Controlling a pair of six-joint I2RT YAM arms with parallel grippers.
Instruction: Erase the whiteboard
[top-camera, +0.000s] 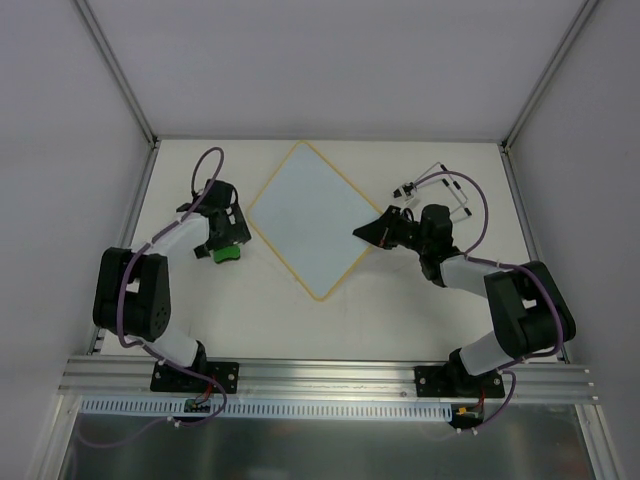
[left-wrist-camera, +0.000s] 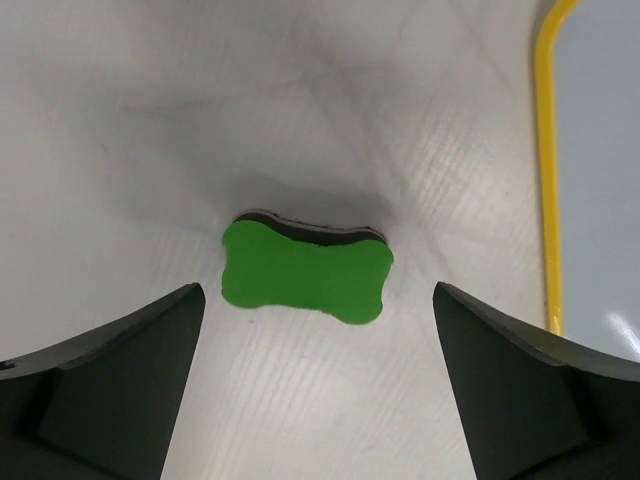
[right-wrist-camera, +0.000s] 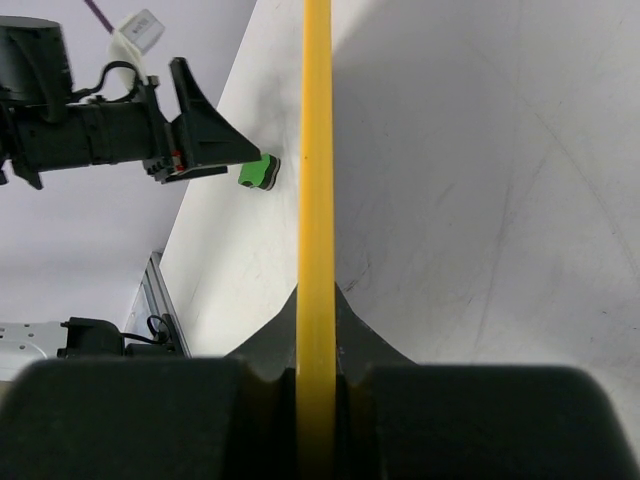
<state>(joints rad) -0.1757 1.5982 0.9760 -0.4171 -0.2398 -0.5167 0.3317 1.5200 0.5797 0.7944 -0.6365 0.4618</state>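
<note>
The whiteboard (top-camera: 310, 220) is held up above mid-table, turned like a diamond, its yellow-tan frame all round; no writing shows on it. My right gripper (top-camera: 368, 232) is shut on the frame at the board's right corner; in the right wrist view the frame (right-wrist-camera: 317, 150) runs straight between the closed jaws (right-wrist-camera: 318, 330). A small green eraser (top-camera: 228, 254) lies on the table left of the board. My left gripper (top-camera: 222, 243) hovers right over the eraser, open and empty; in the left wrist view the eraser (left-wrist-camera: 305, 275) sits just beyond the spread fingers (left-wrist-camera: 318, 292).
White enclosure walls stand left, right and behind. An aluminium rail (top-camera: 330, 375) runs along the near edge. A thin white looped cable with a small black part (top-camera: 440, 185) lies at the back right, behind the right arm.
</note>
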